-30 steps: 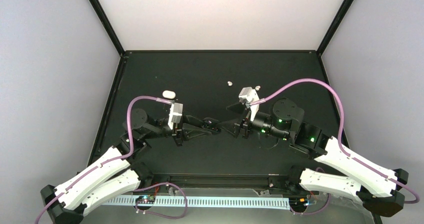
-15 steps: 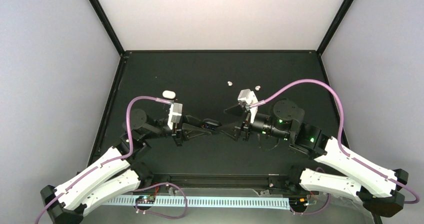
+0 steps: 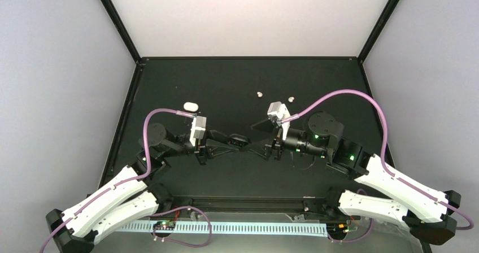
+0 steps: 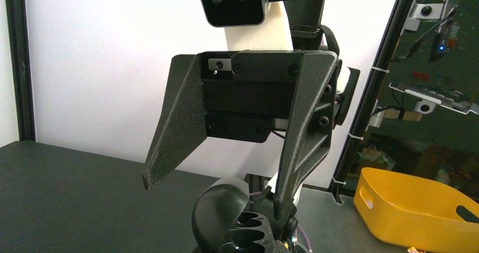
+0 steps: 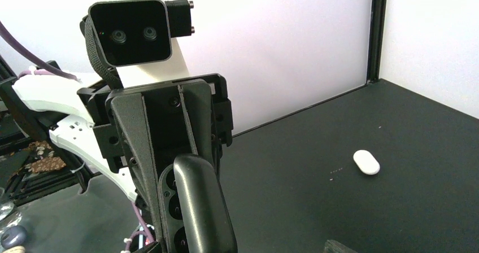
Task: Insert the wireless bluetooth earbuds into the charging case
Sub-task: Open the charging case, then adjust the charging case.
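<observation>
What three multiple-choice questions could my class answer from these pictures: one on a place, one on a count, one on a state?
1. The white oval case lies:
A) on the table, apart from both arms
B) on a shelf
C) inside a drawer

2. The loose white earbuds on the table number:
A) none
B) two
C) five

3. The black charging case held in the left gripper has its lid:
A) shut
B) open
C) torn off

Answers:
1 A: the top view shows it alone on the table's left part.
2 B: two small white buds lie near the far middle.
3 B: both wrist views show the raised lid with the wells exposed.
</observation>
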Controlling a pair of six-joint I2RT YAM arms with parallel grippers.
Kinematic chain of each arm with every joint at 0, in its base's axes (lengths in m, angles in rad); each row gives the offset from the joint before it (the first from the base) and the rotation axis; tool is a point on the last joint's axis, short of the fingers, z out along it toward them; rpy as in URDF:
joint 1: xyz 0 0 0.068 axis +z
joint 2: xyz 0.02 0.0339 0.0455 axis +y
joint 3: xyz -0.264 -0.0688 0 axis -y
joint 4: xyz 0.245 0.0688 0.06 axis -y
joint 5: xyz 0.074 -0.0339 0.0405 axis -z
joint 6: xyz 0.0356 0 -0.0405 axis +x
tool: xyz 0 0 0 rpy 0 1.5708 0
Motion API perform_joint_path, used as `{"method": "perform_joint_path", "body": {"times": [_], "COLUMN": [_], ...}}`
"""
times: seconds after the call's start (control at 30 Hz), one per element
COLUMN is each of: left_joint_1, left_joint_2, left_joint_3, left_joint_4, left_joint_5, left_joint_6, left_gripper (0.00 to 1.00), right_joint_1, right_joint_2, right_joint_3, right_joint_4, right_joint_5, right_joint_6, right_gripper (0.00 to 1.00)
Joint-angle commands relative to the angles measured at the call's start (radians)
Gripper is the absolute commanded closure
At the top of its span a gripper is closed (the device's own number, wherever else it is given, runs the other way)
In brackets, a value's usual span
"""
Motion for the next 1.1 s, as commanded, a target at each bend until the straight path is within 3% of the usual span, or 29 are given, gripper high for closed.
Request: {"method": "perform_joint_path", "body": {"times": [0.0,0.13,0.93,1.07], "left_joint_1": [-0.005,-0.005,-0.005,-0.005], "left_joint_2": [-0.015,-0.014,0.006,0.011], "left_joint_3": [0.003,0.003,0.014,0.014], "left_joint_4": [0.022,0.021,0.044,0.046], "left_joint_5": [-0.009,-0.007,0.013,0.011], "left_joint_6": [-0.005,-0.006,-0.014,-0.013], "left_gripper": [0.98,0.99,0.98,0.98], "right_joint_1": [-0.002,-0.002,-0.002,-0.003], "right_joint_2": [-0.027,-0.023,0.030,0.031], "right_joint_3": [-0.002,0.002,0.039,0.042], "right_joint_4": [0.036,0.045,0.034,0.031], "right_joint_5": [0.044,0.043,0.003,0.001], "right_joint_6": [-0.011,-0.012,-0.043,-0.046], "right_gripper": [0.26,0.28,0.73,0.74]}}
